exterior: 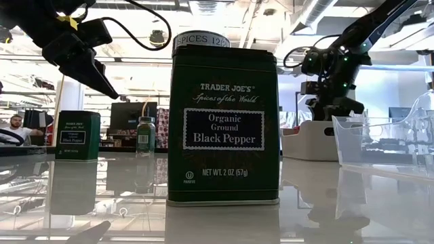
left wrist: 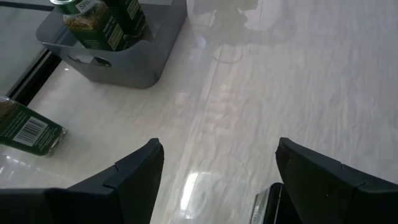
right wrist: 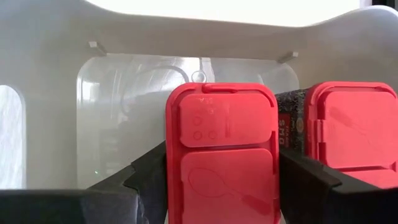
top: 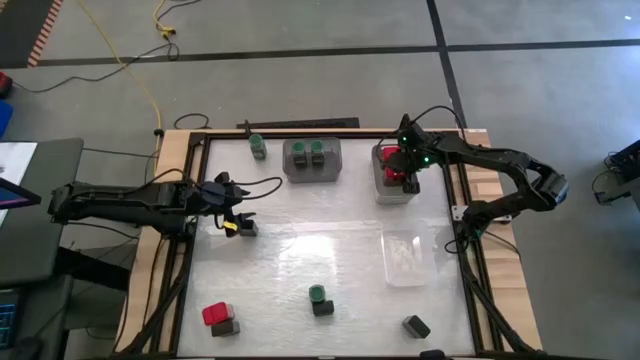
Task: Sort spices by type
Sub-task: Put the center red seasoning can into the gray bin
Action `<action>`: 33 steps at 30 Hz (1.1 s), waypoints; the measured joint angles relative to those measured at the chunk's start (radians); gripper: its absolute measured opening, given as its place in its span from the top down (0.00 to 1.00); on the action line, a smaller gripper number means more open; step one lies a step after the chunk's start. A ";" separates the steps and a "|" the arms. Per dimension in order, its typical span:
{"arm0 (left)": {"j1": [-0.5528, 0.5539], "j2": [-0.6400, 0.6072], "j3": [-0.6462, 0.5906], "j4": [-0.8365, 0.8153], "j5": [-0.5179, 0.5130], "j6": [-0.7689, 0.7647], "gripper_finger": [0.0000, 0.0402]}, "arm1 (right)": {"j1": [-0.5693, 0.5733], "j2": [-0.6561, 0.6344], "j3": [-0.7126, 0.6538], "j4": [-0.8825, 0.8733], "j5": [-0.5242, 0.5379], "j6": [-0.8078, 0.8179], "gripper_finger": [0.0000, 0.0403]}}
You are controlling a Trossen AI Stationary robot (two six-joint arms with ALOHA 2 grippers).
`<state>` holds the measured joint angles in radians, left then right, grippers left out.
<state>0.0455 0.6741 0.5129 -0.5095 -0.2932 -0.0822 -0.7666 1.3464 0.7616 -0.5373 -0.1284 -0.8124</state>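
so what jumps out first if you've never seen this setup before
In the low view a dark green black pepper tin stands so near the camera that it hides the middle of the table. At the far right of the table, the right tool has its fingers on either side of a red-topped spice box inside a pale tray, beside a second red lid. The left tool hangs open over bare table at the left.

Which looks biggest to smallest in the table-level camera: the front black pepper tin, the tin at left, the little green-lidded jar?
1. Front black pepper tin, though it stands nearest the camera.
2. Left tin.
3. Green-lidded jar.
The two tins may really match.
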 joint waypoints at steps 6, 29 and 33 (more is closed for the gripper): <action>0.000 0.000 0.000 0.000 0.000 0.000 0.26 | 0.002 0.000 0.000 0.000 0.000 0.001 0.34; 0.000 0.000 0.000 0.000 -0.001 0.007 0.26 | 0.001 0.000 0.106 -0.104 -0.001 0.053 0.11; 0.000 0.000 0.000 0.000 -0.001 0.007 0.26 | 0.001 0.000 0.163 -0.196 -0.001 0.066 0.10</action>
<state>0.0452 0.6743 0.5129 -0.5098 -0.2939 -0.0753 -0.7654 1.3460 0.9242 -0.7338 -0.1295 -0.7464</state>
